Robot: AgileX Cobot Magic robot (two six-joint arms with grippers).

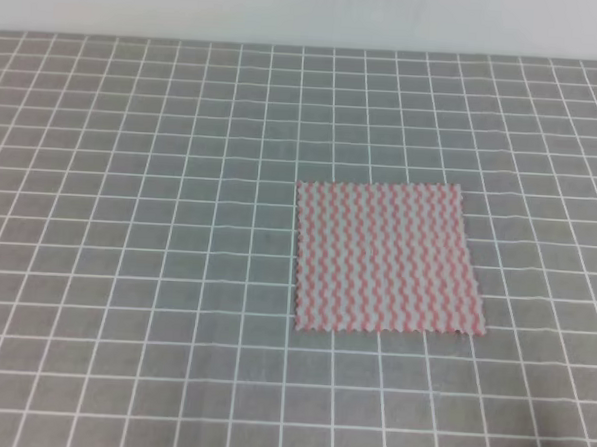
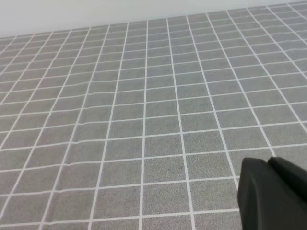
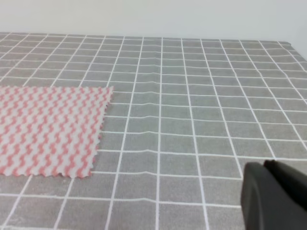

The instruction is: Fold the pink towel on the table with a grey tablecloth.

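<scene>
Tools show only as dark corners: the left tool point(image 2: 273, 194) sits low at the right edge of its wrist view, the right tool point(image 3: 276, 194) likewise in its own, and neither appears in the high view. Too little of each is visible to say whether the jaws are parted or closed; neither touches anything.

From above, the towel point(image 1: 385, 258) lies flat and fully spread on the bench point(image 1: 128, 225), a little right of the middle and toward the near side, its edges running close to the grid lines. No corner is lifted and no crease shows. The right wrist view has the towel's right part point(image 3: 48, 129) at its left side, with bare grey cloth between it and the tool. The left wrist view shows only grid cloth point(image 2: 144, 120), no towel.

As I judge it, folding has not begun; the step in hand is the approach. The right arm is the nearer and better placed. The next move calls for bringing a tool down at an edge or corner, pinching the thin cloth without catching the tablecloth beneath, then lifting and carrying that edge over to the opposite one.
</scene>
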